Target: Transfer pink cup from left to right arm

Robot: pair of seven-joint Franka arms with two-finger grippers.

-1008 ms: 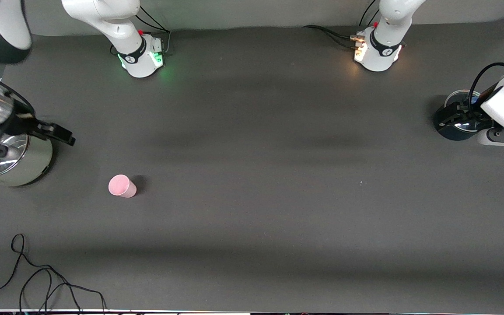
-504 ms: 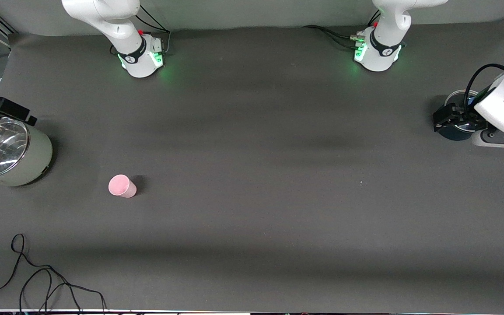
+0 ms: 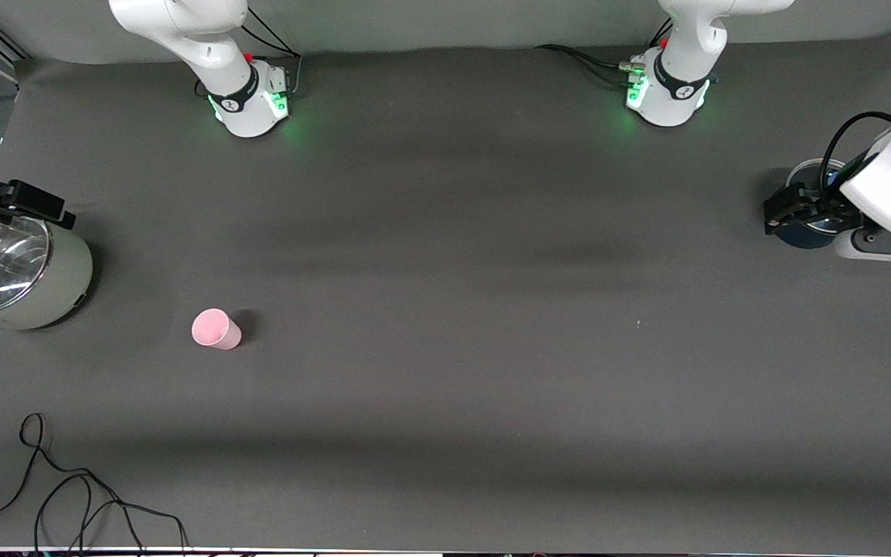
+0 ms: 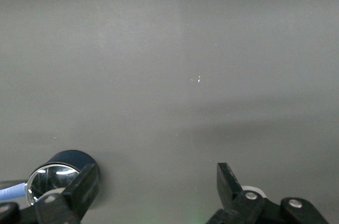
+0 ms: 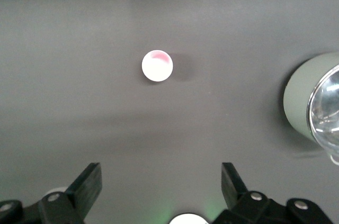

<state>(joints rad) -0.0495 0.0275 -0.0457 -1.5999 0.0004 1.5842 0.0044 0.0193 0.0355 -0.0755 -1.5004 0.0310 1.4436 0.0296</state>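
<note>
The pink cup (image 3: 216,329) stands upright on the dark table, toward the right arm's end, and nothing holds it. It also shows in the right wrist view (image 5: 157,65), seen from above with its round rim. My right gripper (image 3: 24,203) is open and empty at the table's edge, above the grey-green pot (image 3: 43,286) and apart from the cup; its fingers (image 5: 87,181) stand wide apart. My left gripper (image 3: 790,213) is open and empty over a dark blue pot (image 3: 801,234) at the left arm's end, its fingers (image 4: 228,179) wide apart.
The grey-green pot with a glass lid (image 5: 318,107) stands beside the cup toward the right arm's end. The dark blue pot with a glass lid (image 4: 58,167) is by the left gripper. A loose black cable (image 3: 66,495) lies near the front camera's edge.
My right arm has lifted away from over the grey-green pot toward the table's edge, uncovering its lid. The left gripper has barely shifted. The cup has not moved.
</note>
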